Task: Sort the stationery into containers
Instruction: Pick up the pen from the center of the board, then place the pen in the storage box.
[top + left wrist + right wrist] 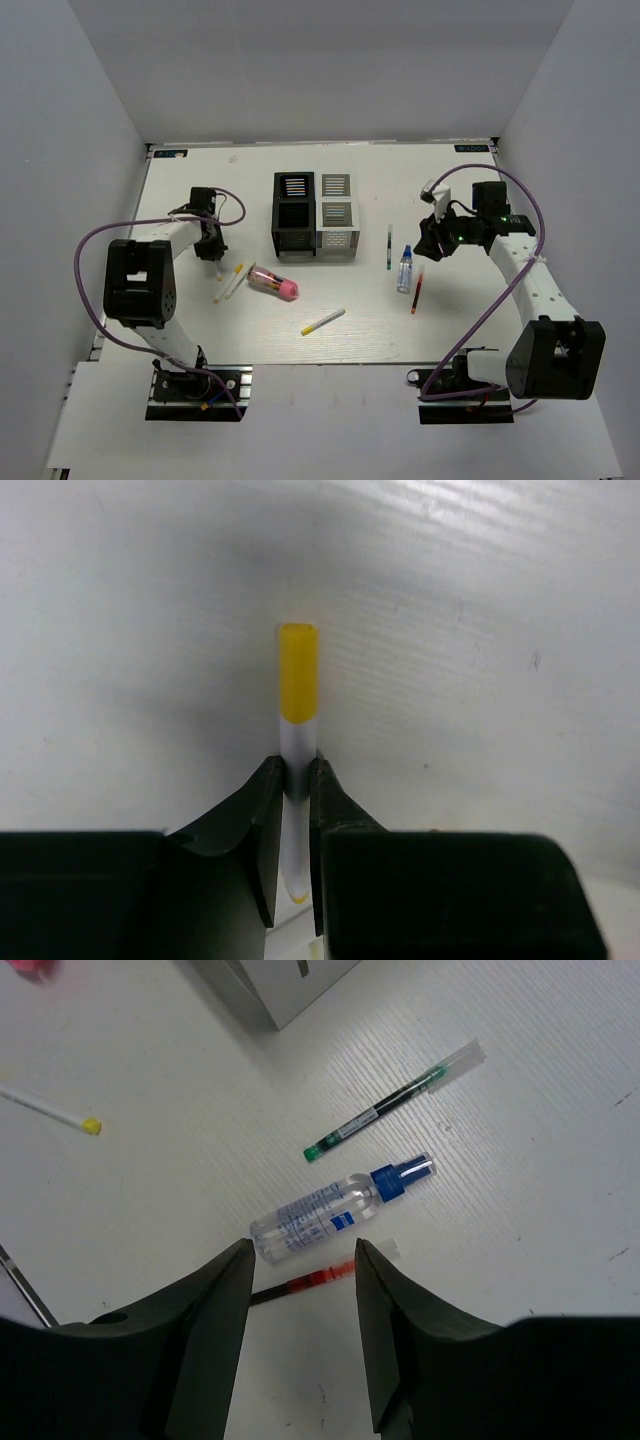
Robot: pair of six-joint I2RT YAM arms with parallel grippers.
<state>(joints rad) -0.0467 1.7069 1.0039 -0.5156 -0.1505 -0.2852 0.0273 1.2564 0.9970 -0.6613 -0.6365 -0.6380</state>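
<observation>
My left gripper [296,770] is shut on a thin white pen with a yellow cap [298,680], which points away over the table. In the top view this gripper [216,252] sits left of the pink-and-clear cylinder [274,282], with two thin pens [228,283] beside it. My right gripper [300,1250] is open above the red pen [315,1280] and the clear blue-capped bottle [335,1210], holding nothing. A green pen [390,1105] lies beyond the bottle. The black container [292,215] and the silver-white container [336,215] stand together at the middle back.
Another yellow-and-white pen [323,321] lies alone near the front centre. The right gripper [432,240] hovers right of the green pen [389,246], bottle [404,269] and red pen [417,288]. White walls enclose the table on three sides.
</observation>
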